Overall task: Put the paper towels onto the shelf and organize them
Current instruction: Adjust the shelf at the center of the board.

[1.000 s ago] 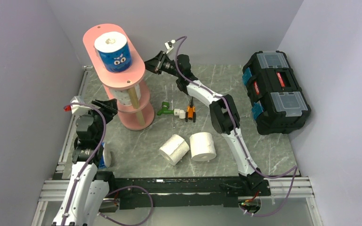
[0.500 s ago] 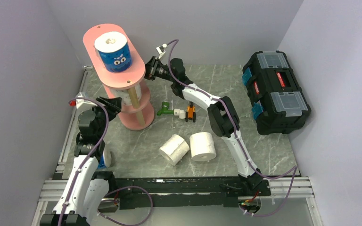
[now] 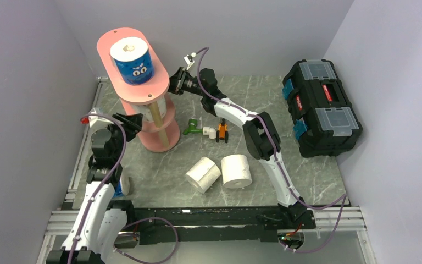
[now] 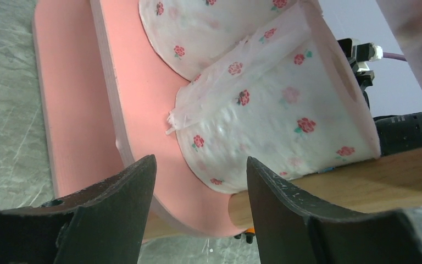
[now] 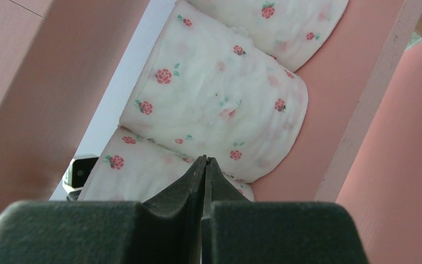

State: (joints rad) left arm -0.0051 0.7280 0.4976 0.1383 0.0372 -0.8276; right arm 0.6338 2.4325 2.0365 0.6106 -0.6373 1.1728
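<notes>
Rose-print paper towels point(image 4: 275, 121) sit on the middle board of the shelf point(image 3: 105, 55), at least two touching side by side. The nearer one is close to the board's rim, with a torn loose flap on its side. A blue cartoon-eyed roll point(image 3: 132, 60) stands upright on the top board, and two plain rolls point(image 3: 203, 174) lie on the table point(image 3: 307, 176) near the arms, not shelved yet. The left gripper point(image 4: 200, 165) is at the shelf's near-left side, fingers spread and holding nothing, the rim of the middle board and the nearer roll just past them. The right gripper point(image 5: 204, 159) comes in from the far-right side, fingers pressed together on nothing, tip aimed at the seam between two rose-print rolls point(image 5: 220, 104); I cannot tell if it touches them. Main risk: if the closed tip pushes, the rolls slide toward the near-left rim and one drops off unless the left fingers catch it. The loose flap could snag on a finger and unwind or tear. The spread left fingers could hit the board rim or the wooden post point(image 4: 362, 176) and jolt the tall shelf. A push from both sides could rock it and topple the blue roll. The green tool point(image 3: 192, 129) and the black toolbox point(image 3: 321, 107) sit well apart, no issue.
</notes>
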